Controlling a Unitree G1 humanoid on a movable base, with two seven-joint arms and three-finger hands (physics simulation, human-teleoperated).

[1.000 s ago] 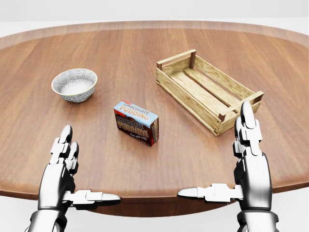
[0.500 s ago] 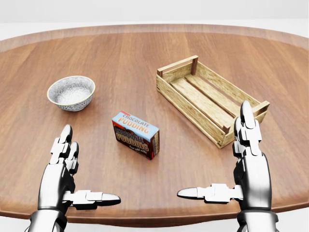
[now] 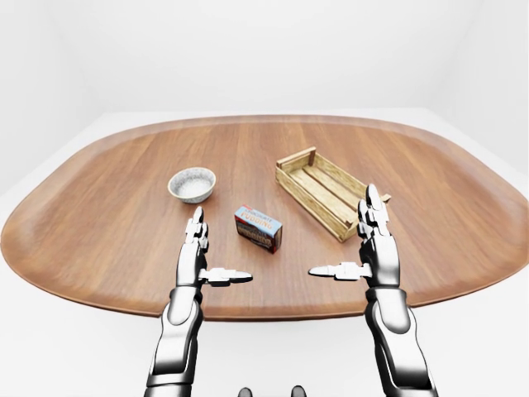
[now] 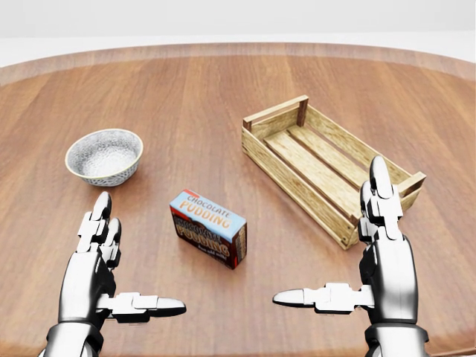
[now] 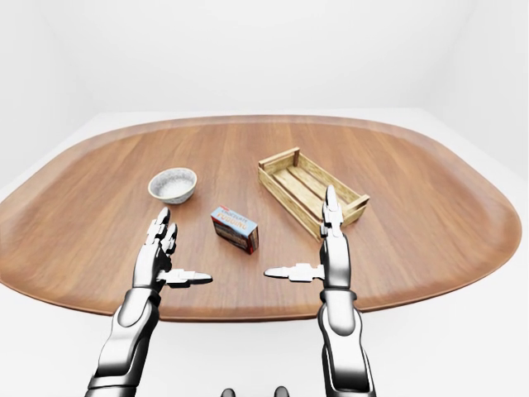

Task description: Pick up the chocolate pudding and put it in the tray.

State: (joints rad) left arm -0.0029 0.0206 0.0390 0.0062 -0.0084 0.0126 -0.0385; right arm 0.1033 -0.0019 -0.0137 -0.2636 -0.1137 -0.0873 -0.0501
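Right, both hands are up and spread, and nothing is held. The left robot hand [image 4: 100,256] hovers low at the left of the head view with its fingers straight and thumb pointing inward; the right robot hand [image 4: 375,245] mirrors it on the right, fingers extended, thumb reaching toward the middle. Released, both of them, and neither touches anything.

Between them, a little above in the head view, sits the chocolate pudding [image 4: 209,227], a small box lying on the wooden surface [image 4: 193,111], turned at an angle so one corner points toward the bottom of the view. It is well clear of both hands, so the grasp is not yet begun; my read is that this is the approach, palms facing in so either hand could close on the box from the side.

The tray [image 4: 320,167], a slatted wooden crate, lies to the right of the box, skewed, with nothing in it, and its near corner sits partly behind the right fingers. That nearness suggests the right hand is the likelier carrier. A patterned bowl [image 4: 104,156] stands apart at the left, out of the path.
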